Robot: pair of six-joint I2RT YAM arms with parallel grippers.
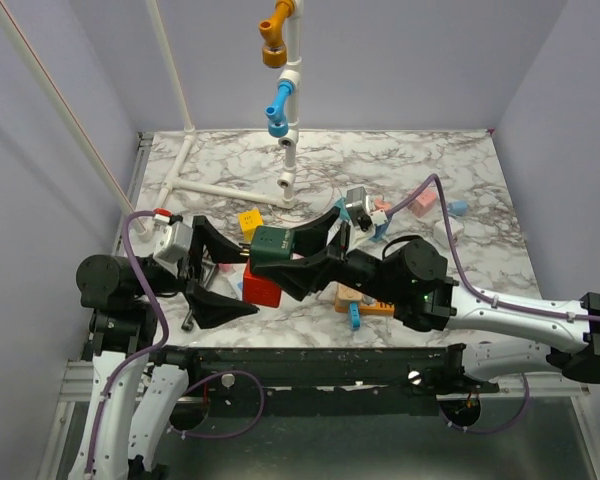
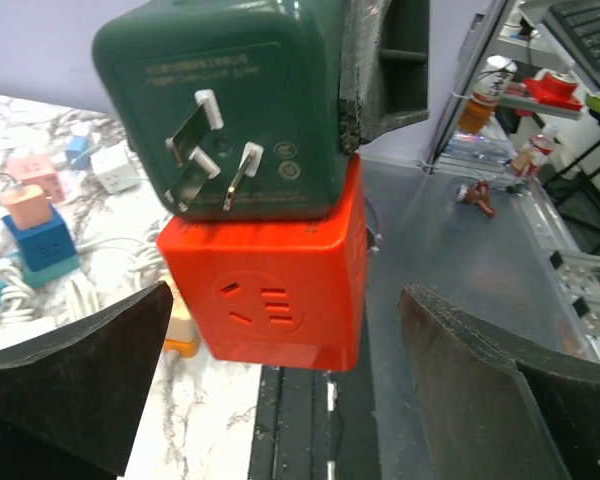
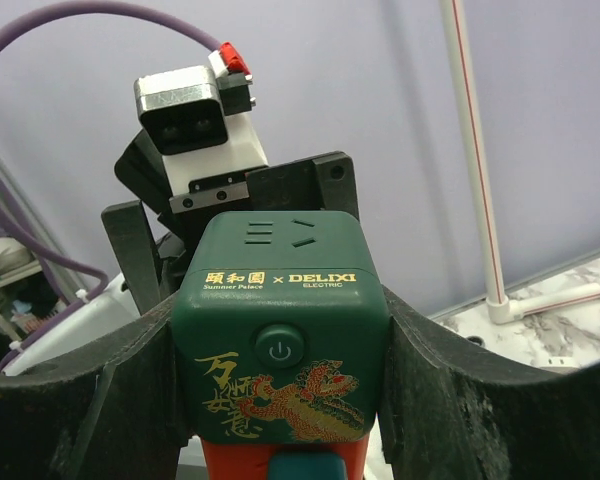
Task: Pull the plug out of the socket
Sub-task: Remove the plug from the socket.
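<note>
The left gripper point(image 2: 289, 288) stands wide open and empty high above the table, its fingers framing the red cube point(image 1: 262, 290) just ahead without visibly touching it. On top of that cube, which is the plug, and joined to it, is the socket point(image 2: 230, 100). It is a green cube clamped by its sides between the right gripper's point(image 3: 280, 340) fingers, with its prongs point(image 2: 215, 150) bare, facing the left wrist and seated in no outlet. The likely trouble is that the red cube hangs in the air with only the green cube holding it, so a drag or bump could tip it off. The smooth socket could also slip in the grip. Farther out, pastel outlets with white cord lie on the table point(image 1: 230, 160), well apart from both grippers.
</note>
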